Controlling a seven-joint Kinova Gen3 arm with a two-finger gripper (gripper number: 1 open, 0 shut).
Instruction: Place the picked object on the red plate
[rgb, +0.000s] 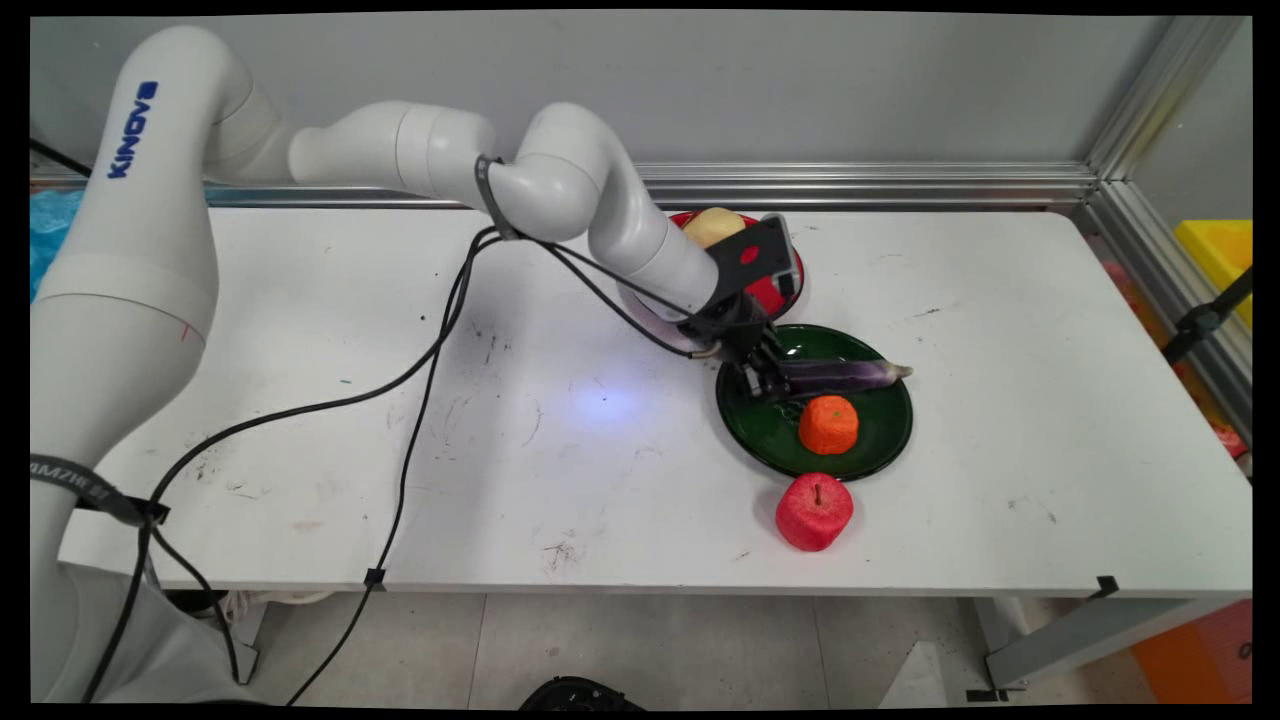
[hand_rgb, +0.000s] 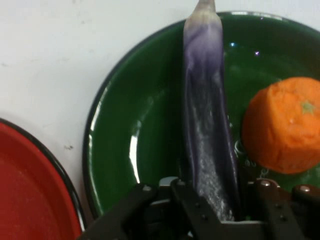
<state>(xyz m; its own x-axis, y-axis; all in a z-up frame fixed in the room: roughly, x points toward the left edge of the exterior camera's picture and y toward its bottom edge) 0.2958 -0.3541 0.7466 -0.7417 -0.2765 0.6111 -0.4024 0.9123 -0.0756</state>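
I see my black jaws (hand_rgb: 210, 210) pinching one end of the long purple eggplant (hand_rgb: 207, 115). It lies on the round dark green plate (hand_rgb: 125, 150) on the white desk (rgb: 400, 450), pointing straight away from the jaws, its pale tip past the rim. A bumpy orange fruit (hand_rgb: 282, 130) sits just beside it.

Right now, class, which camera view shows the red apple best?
The main view: the red apple sits whole on the table, just outside the green plate. The hand view does not show it at all.
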